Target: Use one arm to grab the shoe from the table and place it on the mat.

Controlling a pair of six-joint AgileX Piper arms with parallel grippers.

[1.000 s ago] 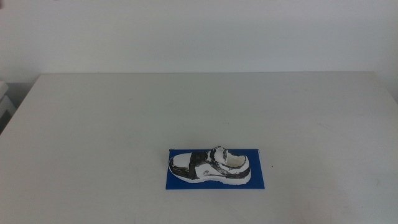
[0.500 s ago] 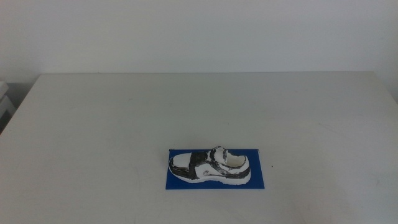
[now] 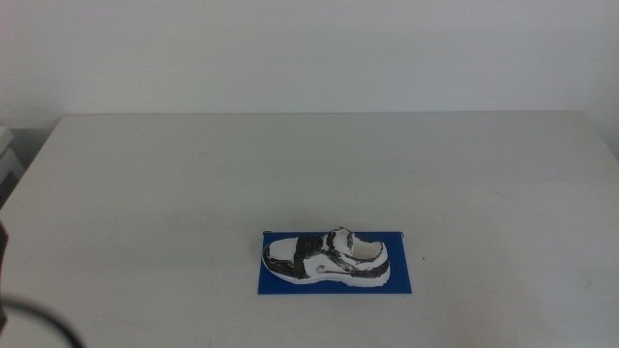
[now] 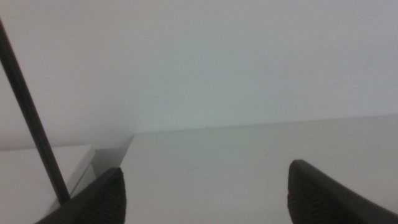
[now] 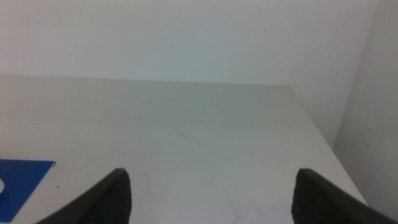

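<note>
Resting on its sole, the white sneaker (image 3: 327,258) with black scribbles sits squarely on the deep blue mat (image 3: 401,278), toe toward the left arm's side, with blue showing beyond the heel. By these views the placing looks done. The shoe seems light, soft in the upper and stiffer at the sole — a grasp across the middle, near the strap, would probably hold best. No container appears on the off-white table (image 3: 193,174). The left gripper (image 4: 205,193) hangs over the table's edge, jaws spread wide and empty; the right gripper (image 5: 211,194) likewise stands wide apart, holding nothing, the mat's corner (image 5: 22,180) just beside it.
</note>
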